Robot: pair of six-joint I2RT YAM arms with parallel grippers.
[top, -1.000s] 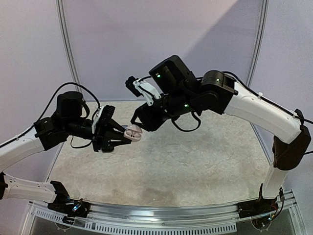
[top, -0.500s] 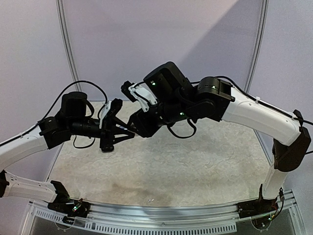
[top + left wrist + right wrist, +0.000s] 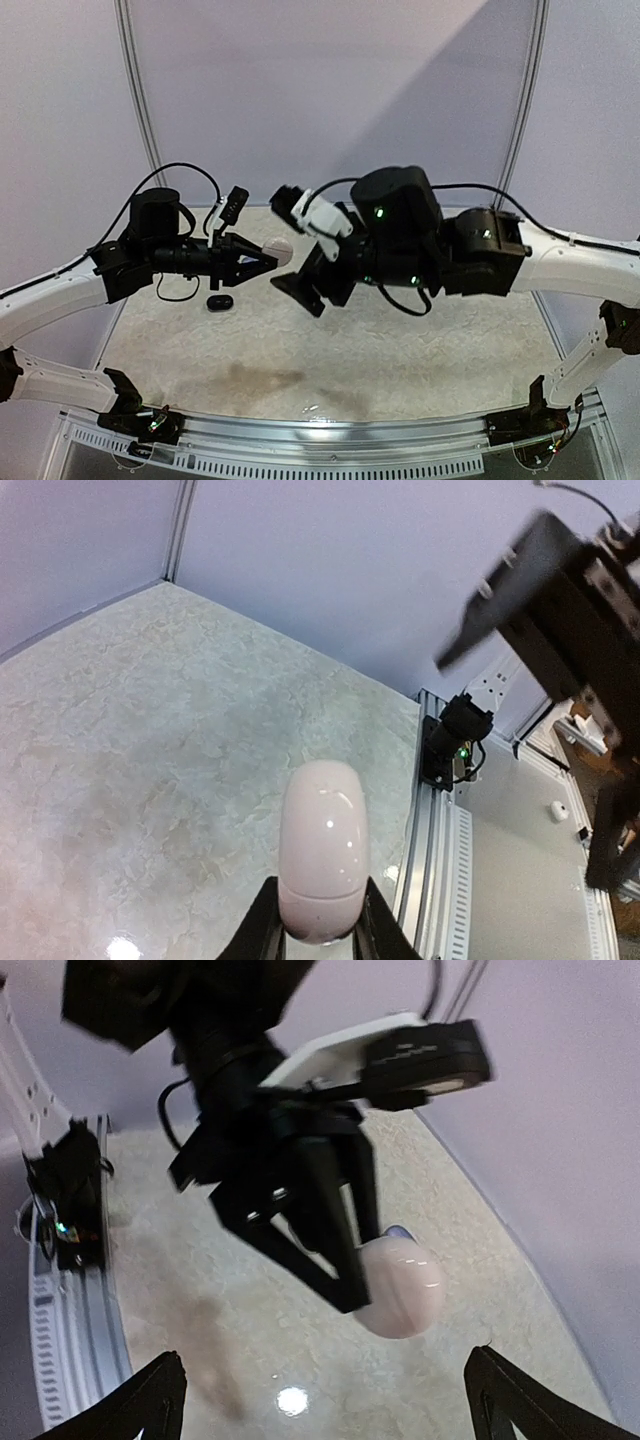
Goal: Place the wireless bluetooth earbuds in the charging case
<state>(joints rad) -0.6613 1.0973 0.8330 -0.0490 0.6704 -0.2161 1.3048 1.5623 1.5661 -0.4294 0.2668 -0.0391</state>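
Ideally, the left end effector, clamped on the charging case, steadies it while the spread-fingered right end effector opens the lid.

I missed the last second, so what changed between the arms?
The right gripper pulled away from the charging case, back to the right, and stands open. The left gripper shifted slightly. Unchanged: the left gripper still clamps the charging case.

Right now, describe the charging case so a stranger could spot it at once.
Follow the left arm out over the marbled table. The left gripper at its tip pinches the charging case, a glossy, pale pink, egg-shaped shell in mid-air. The nearby small black object, by contrast, lies on the table.
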